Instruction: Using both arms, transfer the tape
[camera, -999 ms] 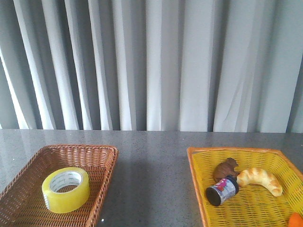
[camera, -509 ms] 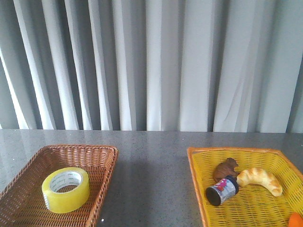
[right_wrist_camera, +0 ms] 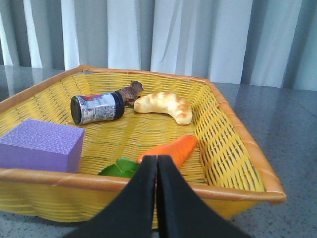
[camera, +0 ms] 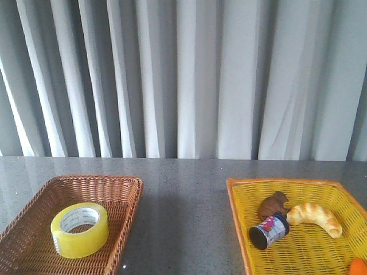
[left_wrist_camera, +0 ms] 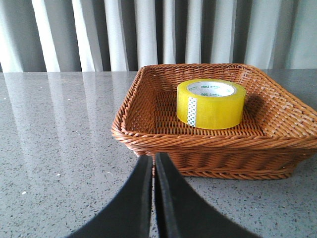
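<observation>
The tape [camera: 79,230], a wide translucent yellow roll with a white printed core, lies flat in the brown wicker basket [camera: 123,184] at the front left of the table. In the left wrist view the tape [left_wrist_camera: 211,103] sits inside that basket [left_wrist_camera: 148,136], and my left gripper [left_wrist_camera: 153,159] is shut and empty, low in front of the basket's near rim. My right gripper [right_wrist_camera: 157,160] is also shut and empty, just outside the near rim of the yellow basket [right_wrist_camera: 233,129]. Neither arm shows in the front view.
The yellow basket [camera: 237,197] at the front right holds a croissant [camera: 315,217], a small dark jar [camera: 268,230], a brown piece [camera: 273,203], a purple block [right_wrist_camera: 41,145] and an orange carrot with green leaves [right_wrist_camera: 171,148]. Grey curtains hang behind the speckled grey table [camera: 183,206].
</observation>
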